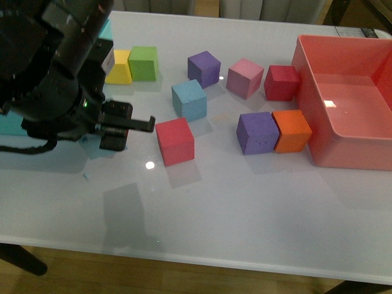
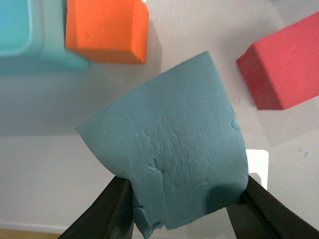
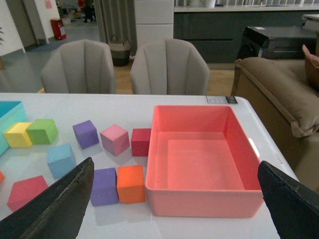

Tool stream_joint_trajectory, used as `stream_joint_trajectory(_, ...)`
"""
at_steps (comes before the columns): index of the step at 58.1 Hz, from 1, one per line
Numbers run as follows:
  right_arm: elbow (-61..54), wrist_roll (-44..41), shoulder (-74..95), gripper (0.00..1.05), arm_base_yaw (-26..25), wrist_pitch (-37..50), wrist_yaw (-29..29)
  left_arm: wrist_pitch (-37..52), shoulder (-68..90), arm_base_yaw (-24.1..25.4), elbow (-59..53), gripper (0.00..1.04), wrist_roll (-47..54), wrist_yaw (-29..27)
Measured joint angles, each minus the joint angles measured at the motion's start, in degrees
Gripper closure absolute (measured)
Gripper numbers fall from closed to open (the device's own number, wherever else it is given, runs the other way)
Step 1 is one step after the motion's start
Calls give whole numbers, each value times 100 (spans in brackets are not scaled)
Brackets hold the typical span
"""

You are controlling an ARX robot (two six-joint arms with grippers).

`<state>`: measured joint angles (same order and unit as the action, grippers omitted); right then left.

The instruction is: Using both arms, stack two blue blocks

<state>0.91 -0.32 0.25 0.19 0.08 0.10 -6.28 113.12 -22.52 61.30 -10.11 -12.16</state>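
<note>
- Your right claw (image 3: pixel 174 164) hung spread wide and holding nothing, over the near side of the white table (image 3: pixel 199 230).
- Your left claw (image 2: pixel 184 189) was clenched on one light sky-blue foam cube (image 2: pixel 169 149), pinched near an edge and tilted, so it needed a steady carry.
- A red foam cube (image 1: pixel 175 141) sat just beside it. You had to lift clear.
- Beyond lay the second sky-blue foam cube (image 1: pixel 188 100), your target. Squaring up before release looked wise.

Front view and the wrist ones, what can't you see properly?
The blue block: front view, almost wholly behind the left gripper.
The turquoise bin: front view, mostly covered by the left arm.
The pink bin: front view, cut off by the right edge.
The red block: right wrist view, partly behind the right gripper.
</note>
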Motion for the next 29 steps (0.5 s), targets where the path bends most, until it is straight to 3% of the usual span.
stream_joint_trajectory(29,0,0,0,9,0,0,-2,-990,1663,-367,2876,65,693,319)
